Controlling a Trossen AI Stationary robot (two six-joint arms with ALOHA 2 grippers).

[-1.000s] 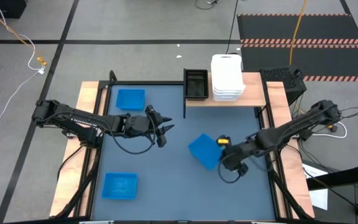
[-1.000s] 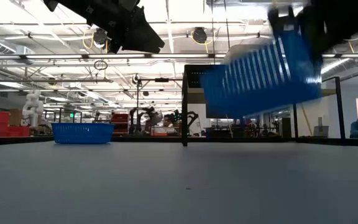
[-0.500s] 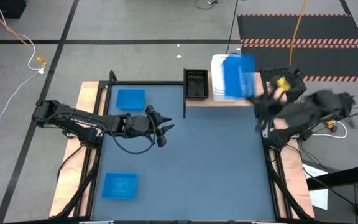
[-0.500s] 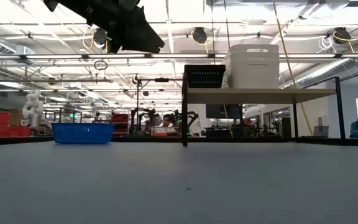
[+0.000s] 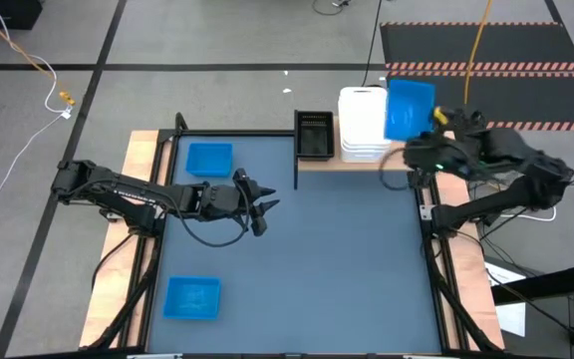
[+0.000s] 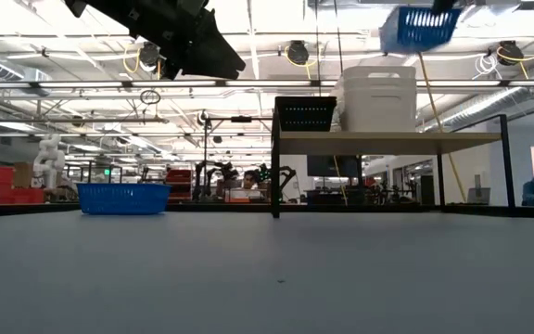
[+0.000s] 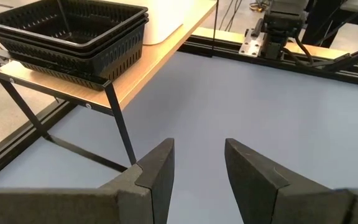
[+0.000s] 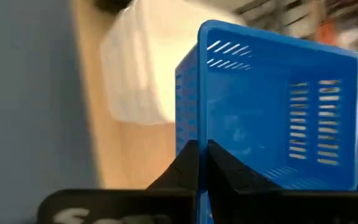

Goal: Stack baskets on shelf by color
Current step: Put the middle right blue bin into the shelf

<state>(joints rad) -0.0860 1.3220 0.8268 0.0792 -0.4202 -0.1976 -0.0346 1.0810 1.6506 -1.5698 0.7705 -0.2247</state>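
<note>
Above wood-grain shelf (image 5: 407, 158), right jaws clamp slatted blue basket (image 5: 408, 109); left jaws apart.

The middle and lower right of the bench (image 5: 337, 269) lie bare. On the shelf (image 5: 407, 155) at upper centre, the black basket (image 5: 314, 134) and white stack (image 5: 362, 125) fill the left; its right end is free.
</note>
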